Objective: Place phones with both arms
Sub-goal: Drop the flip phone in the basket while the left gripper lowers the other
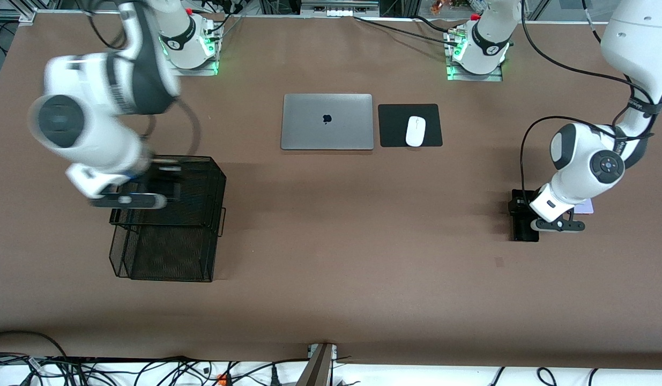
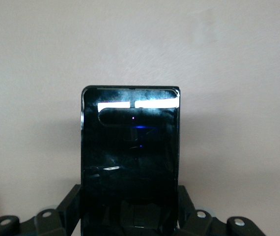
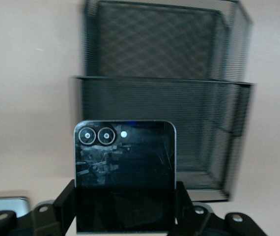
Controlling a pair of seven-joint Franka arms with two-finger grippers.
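Observation:
My left gripper [image 2: 130, 202] is shut on the long slim black phone [image 2: 130, 147], its fingers [image 2: 70, 202] pressed on the phone's two long sides. In the front view that gripper [image 1: 526, 212] and phone [image 1: 525, 231] sit low at the table, toward the left arm's end. The pale lilac phone [image 1: 588, 206] lies beside them, partly hidden by the left arm. My right gripper [image 3: 125, 199] is shut on the small squarish black phone [image 3: 125, 162], whose two round lenses show. It hangs [image 1: 162, 185] over the black mesh basket [image 1: 164, 252], blurred by motion.
The mesh basket [image 3: 189, 128] has two stepped compartments and stands toward the right arm's end. A shut silver laptop [image 1: 327, 121] and a white mouse [image 1: 415, 131] on a black pad [image 1: 392, 126] lie nearer the bases. Cables run along the table's front edge.

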